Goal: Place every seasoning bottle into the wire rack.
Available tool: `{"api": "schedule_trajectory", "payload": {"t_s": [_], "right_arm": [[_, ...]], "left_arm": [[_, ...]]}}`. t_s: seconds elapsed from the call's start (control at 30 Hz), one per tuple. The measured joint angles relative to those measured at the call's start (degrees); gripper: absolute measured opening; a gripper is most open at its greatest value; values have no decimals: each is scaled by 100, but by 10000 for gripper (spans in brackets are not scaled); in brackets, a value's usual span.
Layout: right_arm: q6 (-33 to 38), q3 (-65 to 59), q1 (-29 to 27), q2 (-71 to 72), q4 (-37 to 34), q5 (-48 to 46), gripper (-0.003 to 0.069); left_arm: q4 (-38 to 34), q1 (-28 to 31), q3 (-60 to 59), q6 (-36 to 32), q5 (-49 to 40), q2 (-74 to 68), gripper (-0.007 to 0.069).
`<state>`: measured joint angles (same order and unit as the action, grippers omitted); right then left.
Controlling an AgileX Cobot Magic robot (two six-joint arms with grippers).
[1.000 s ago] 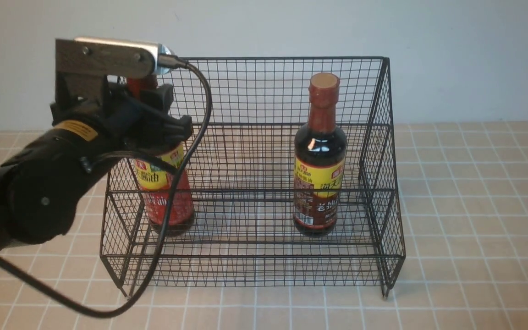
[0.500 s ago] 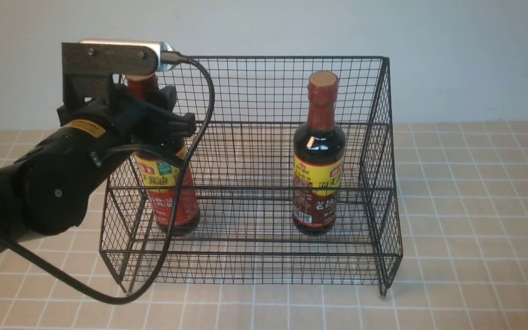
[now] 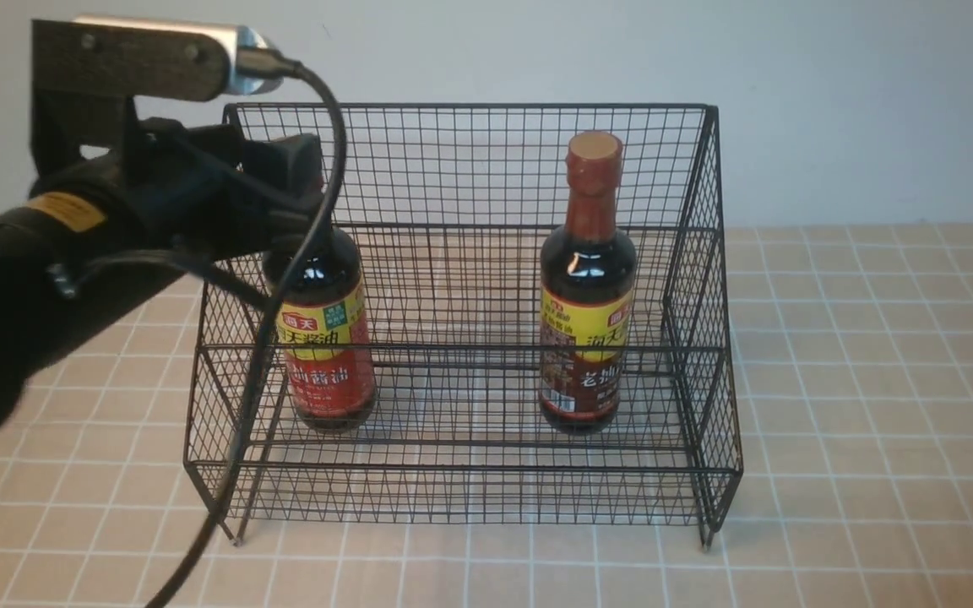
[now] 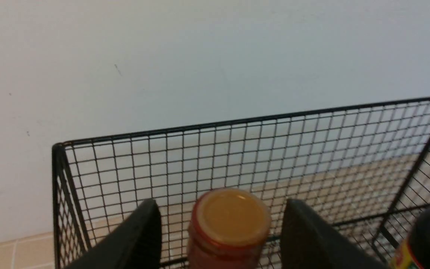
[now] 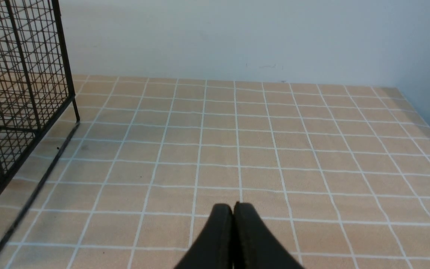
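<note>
Both seasoning bottles stand upright on the lower tier of the black wire rack. The red-label bottle is at the rack's left, its neck hidden behind my left gripper. The brown-label bottle is at the right. In the left wrist view the tan cap sits between the open fingers of my left gripper, with a gap on each side, and the rack's rim lies beyond. My right gripper is shut and empty over the tiled table, with the rack's corner to one side.
A black cable hangs from the left wrist camera across the rack's front left. The tan tiled tabletop spreads to the rack's right and front. A pale wall rises just behind the rack.
My left gripper has opened off the red-label bottle's neck and risen, drawing back to the left. The bottle now stands free on the lower tier. The brown-label bottle has not moved.
</note>
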<state>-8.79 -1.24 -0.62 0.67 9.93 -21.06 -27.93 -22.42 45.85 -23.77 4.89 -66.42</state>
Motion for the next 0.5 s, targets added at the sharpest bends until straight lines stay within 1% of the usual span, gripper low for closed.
{"api": "schedule_trajectory", "payload": {"t_s": [0.03,0.1,0.13,0.2,0.23,0.27,0.3,0.33,0.37,0.5], "right_arm": [[0,0,0,0,0,0,-14],[1,0,0,0,0,0,-14],[1,0,0,0,0,0,-14],[1,0,0,0,0,0,-14],[1,0,0,0,0,0,-14],[1,0,0,0,0,0,-14],[1,0,0,0,0,0,-14],[1,0,0,0,0,0,-14],[1,0,0,0,0,0,-14],[1,0,0,0,0,0,-14]], "left_arm": [[0,0,0,-1,-97,66,358],[0,0,0,-40,-489,368,301],[6,0,0,-40,-846,647,234],[18,0,0,-40,-1225,963,142],[18,0,0,-40,-1400,1133,99],[18,0,0,-32,-1489,1197,71],[22,0,0,54,-1866,1437,29],[22,0,0,85,-1965,1493,18],[36,0,0,246,-2397,1666,3],[120,0,-47,663,-3398,2049,-7]]}}
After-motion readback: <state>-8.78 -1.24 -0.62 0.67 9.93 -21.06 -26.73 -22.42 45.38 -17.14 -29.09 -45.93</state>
